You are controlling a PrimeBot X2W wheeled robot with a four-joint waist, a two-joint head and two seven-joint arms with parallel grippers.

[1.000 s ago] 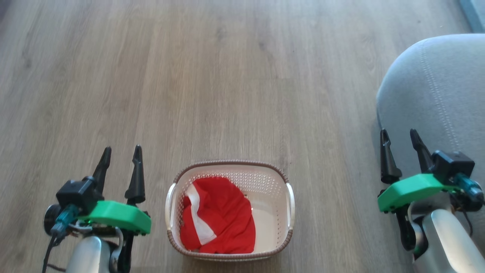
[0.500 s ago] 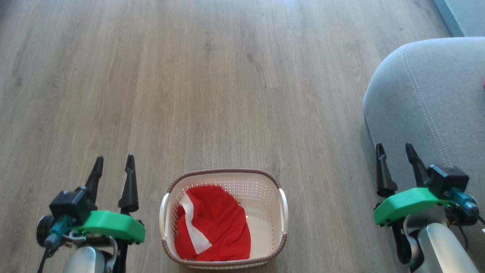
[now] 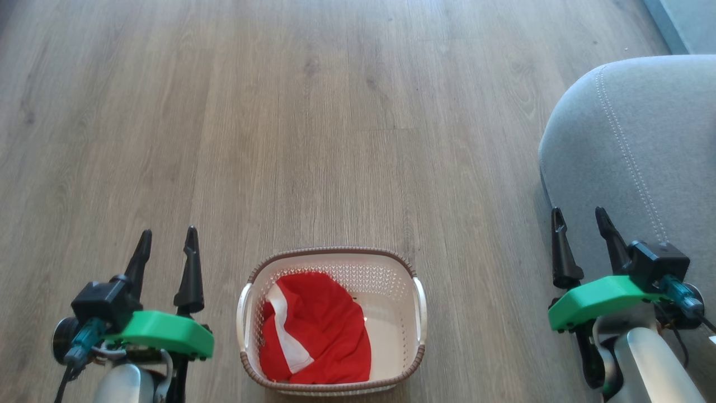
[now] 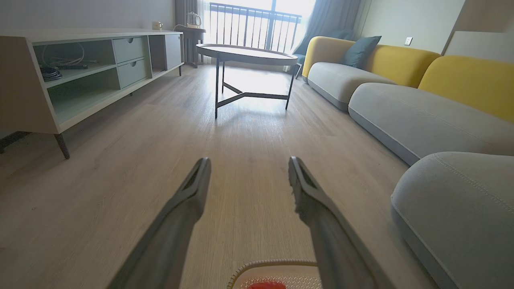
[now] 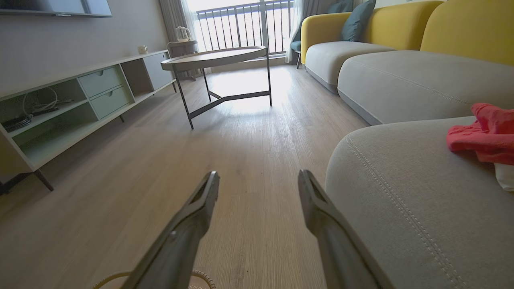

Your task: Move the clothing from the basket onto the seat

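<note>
red clothing (image 3: 321, 330) with a white stripe lies crumpled in the basket (image 3: 380, 271), covering the left and middle of it and leaving a strip of the pale bottom bare on the right. the basket stands on the wooden floor (image 3: 335, 112) between the two arms. the left pincer (image 3: 169, 232) hangs just to the basket's left, fingers spread and holding nothing. the right pincer (image 3: 578, 212) hangs well off to the basket's right, also spread and empty, at the edge of the grey seat (image 3: 643, 140). in the right wrist view another red garment (image 5: 482, 134) lies on top of the seat, apart from the pincer. farther off stand a round coffee table (image 5: 217, 58) and a yellow-backed sofa (image 5: 401, 76).
</note>
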